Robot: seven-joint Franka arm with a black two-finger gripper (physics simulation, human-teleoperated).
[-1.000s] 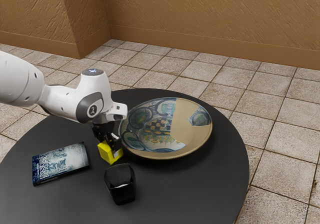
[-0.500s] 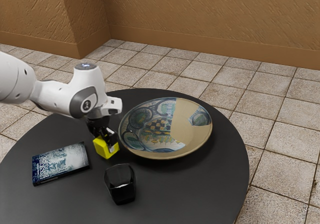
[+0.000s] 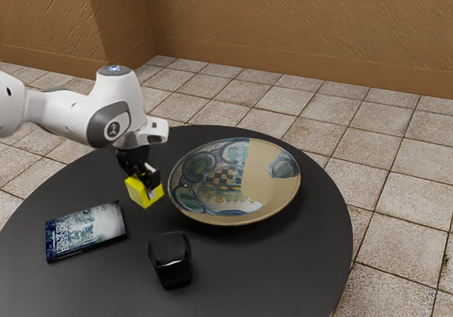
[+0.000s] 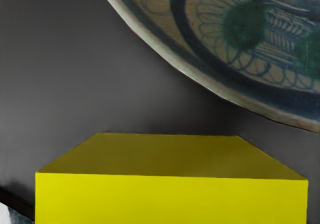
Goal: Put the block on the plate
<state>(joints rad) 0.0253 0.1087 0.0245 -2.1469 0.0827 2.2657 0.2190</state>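
Note:
My black gripper (image 3: 145, 182) is shut on the yellow block (image 3: 139, 192), holding it above the dark table, just off the exterior view's left side of the plate. The large patterned plate (image 3: 272, 189), blue, green and tan, lies on the table with nothing on it. In the wrist view the yellow block (image 4: 170, 199) looms large under my hand, and part of the plate (image 4: 225, 49) shows beyond it, apart from it.
A book (image 3: 85, 231) lies on the round black table (image 3: 233, 274) toward the exterior view's left. A black glossy cup-like object (image 3: 170, 260) stands nearer the camera than the block. Tiled floor and a brown wall lie beyond.
My hand has risen with the yellow block in it and shifted toward the exterior view's left. The plate, book and black object have stayed where they were.

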